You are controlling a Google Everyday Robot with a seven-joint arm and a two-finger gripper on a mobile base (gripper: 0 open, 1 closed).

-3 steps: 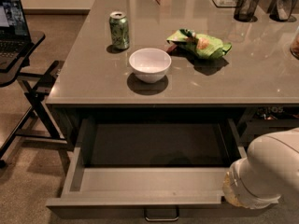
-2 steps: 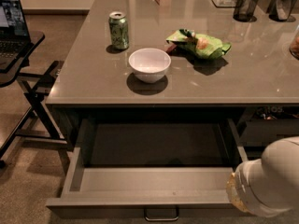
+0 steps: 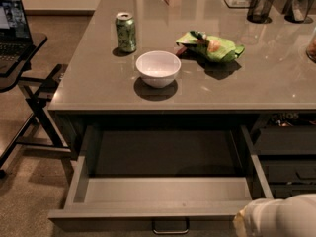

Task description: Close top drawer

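The top drawer [image 3: 163, 190] is standing pulled well out from under the grey counter [image 3: 94, 85], its pale inner walls showing and its small metal loop handle [image 3: 170, 227] hanging at the middle of the front. On the counter above, a white bowl [image 3: 158, 68] is sitting near the front edge, with a green can [image 3: 126, 32] behind it to the left and a crumpled green bag [image 3: 212, 46] to the right. A black mesh cup [image 3: 260, 6] is standing at the back. A laptop [image 3: 12, 23] is resting on a folding stand [image 3: 34, 93] well to the left. A white rounded part of the arm [image 3: 281, 216] is overlapping the drawer's front right corner. The gripper is lying out of sight past that corner, so its grip cannot be told. Since a second ago the arm has been moving nearer the camera, while the drawer is staying just as far out.
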